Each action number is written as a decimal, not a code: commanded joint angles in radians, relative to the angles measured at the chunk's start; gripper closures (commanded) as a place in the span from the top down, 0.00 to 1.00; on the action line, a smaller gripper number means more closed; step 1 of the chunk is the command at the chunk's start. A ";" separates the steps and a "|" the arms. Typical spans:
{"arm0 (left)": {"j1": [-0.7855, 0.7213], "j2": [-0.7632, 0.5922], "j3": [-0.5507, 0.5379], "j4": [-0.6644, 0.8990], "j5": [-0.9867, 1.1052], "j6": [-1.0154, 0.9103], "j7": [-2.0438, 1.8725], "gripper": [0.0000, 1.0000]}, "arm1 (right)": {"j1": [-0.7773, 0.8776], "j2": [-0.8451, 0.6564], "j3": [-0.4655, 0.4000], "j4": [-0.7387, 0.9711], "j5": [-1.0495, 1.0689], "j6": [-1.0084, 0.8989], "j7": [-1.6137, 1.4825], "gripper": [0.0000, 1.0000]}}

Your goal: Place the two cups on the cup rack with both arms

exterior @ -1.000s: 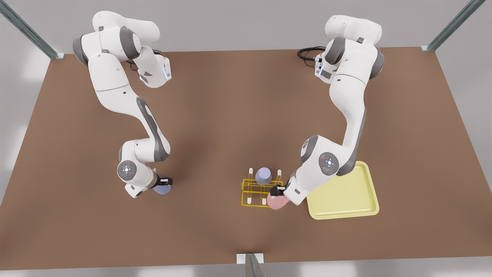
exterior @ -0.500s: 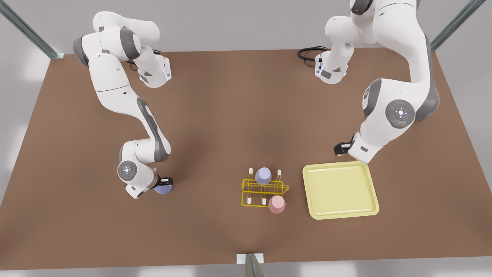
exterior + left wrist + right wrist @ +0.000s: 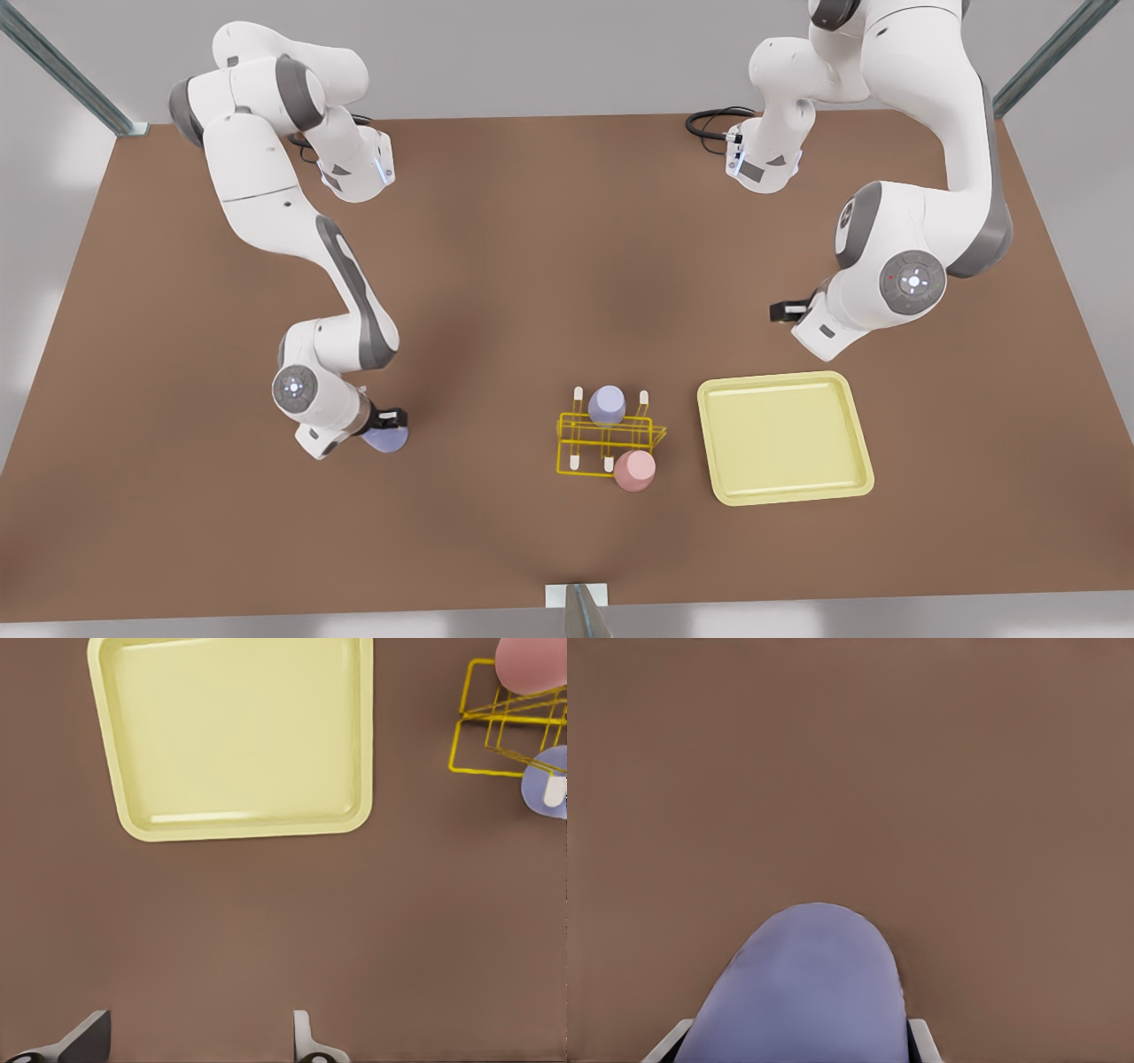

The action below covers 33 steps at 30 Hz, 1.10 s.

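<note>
I'm seeing my right gripper [image 3: 390, 424] pinching the lavender cup [image 3: 386, 438], while my left gripper [image 3: 781, 312] is hovering spread beyond the yellow tray [image 3: 783, 438], away from the cup rack [image 3: 609, 436].

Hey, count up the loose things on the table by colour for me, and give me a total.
Lavender cups: 2
Pink cup: 1
Bright yellow wire rack: 1
Pale yellow tray: 1
Total: 5

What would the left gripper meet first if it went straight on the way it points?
Judging from its wrist view, the open left gripper points down at bare table, short of the tray. Nothing else seems to lie between, though depth is unclear.
</note>
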 commanded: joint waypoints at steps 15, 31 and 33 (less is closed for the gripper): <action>0.000 0.006 0.000 0.000 -0.015 -0.031 0.113 1.00 | 0.133 0.102 0.158 0.355 0.230 -0.027 -0.008 0.87; -0.002 0.008 -0.002 0.017 -0.015 -0.047 0.115 1.00 | 0.207 0.285 0.152 0.642 0.285 -0.071 -0.010 0.87; -0.002 0.008 0.000 0.017 -0.015 -0.047 0.115 1.00 | 0.207 0.288 0.152 0.648 0.285 -0.071 -0.010 0.87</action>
